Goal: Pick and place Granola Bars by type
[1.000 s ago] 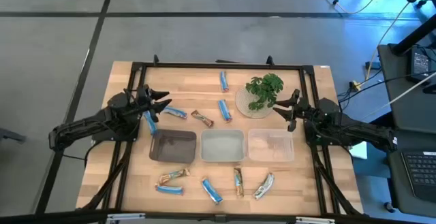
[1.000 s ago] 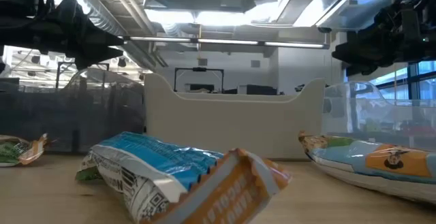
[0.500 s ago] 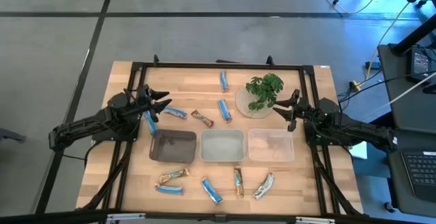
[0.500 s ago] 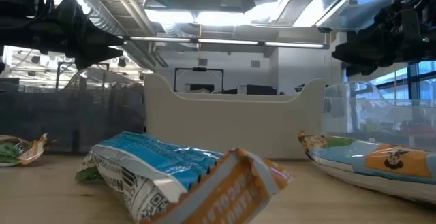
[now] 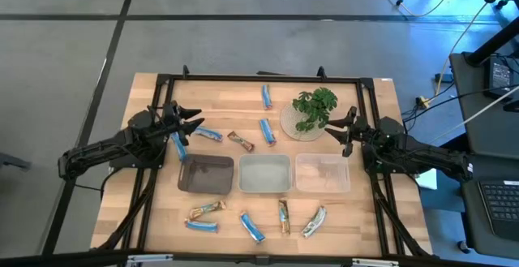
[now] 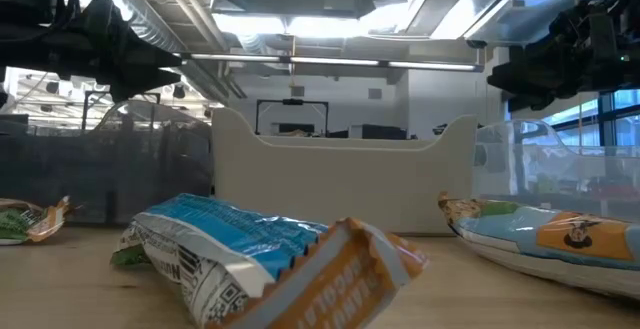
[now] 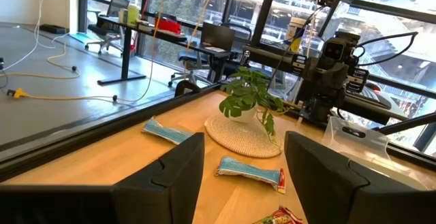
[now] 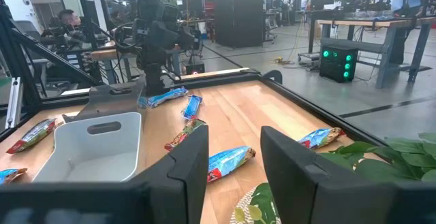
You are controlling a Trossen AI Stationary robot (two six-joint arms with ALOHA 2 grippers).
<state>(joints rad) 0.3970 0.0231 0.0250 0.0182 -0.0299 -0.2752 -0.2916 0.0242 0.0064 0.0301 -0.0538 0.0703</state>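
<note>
Hiding part of a blue bar (image 5: pixel 179 146), left end effector (image 5: pixel 197 122) gapes, right end effector (image 5: pixel 331 127) too.

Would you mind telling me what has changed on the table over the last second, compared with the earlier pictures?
Nothing has visibly changed. The left gripper and the right gripper hover open and empty where they were, each above its side of the table. The granola bars lie as before, and all three trays remain empty.
</note>
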